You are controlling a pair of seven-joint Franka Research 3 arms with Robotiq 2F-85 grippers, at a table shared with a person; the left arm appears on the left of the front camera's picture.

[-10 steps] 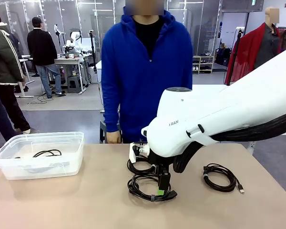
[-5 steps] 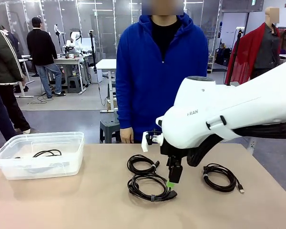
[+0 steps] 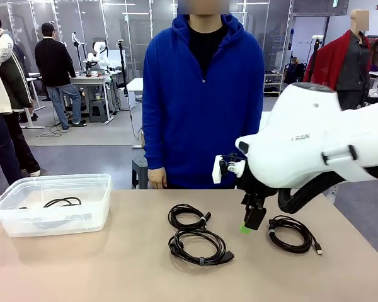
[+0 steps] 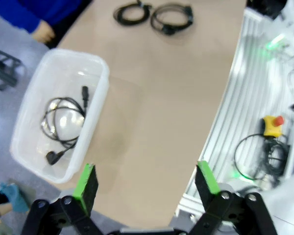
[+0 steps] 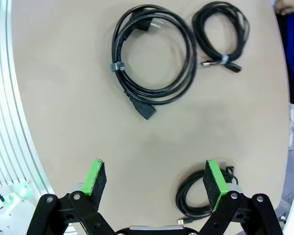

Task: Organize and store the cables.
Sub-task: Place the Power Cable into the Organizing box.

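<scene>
Three coiled black cables lie on the tan table: a small coil (image 3: pixel 188 216), a larger strapped coil (image 3: pixel 198 245) in front of it, and a third coil (image 3: pixel 291 233) with a USB plug at the right. My right gripper (image 3: pixel 247 228) hangs open well above the table between the larger coil and the right one, holding nothing. In the right wrist view the larger coil (image 5: pixel 154 54) and small coil (image 5: pixel 220 34) lie ahead of the open right gripper (image 5: pixel 154 180), and the third coil (image 5: pixel 201 196) is beside one finger. My left gripper (image 4: pixel 146 181) is open high above the table.
A clear plastic bin (image 3: pixel 57 181) stands at the table's left with one black cable (image 3: pixel 63 202) inside; the left wrist view looks down on the bin (image 4: pixel 100 93) and its cable (image 4: pixel 63 122). A person in a blue hoodie (image 3: pixel 201 100) stands at the far edge.
My right arm has swung to the right and lifted off the larger coil, jaws still open. The coils have not moved. The person has shifted slightly.
</scene>
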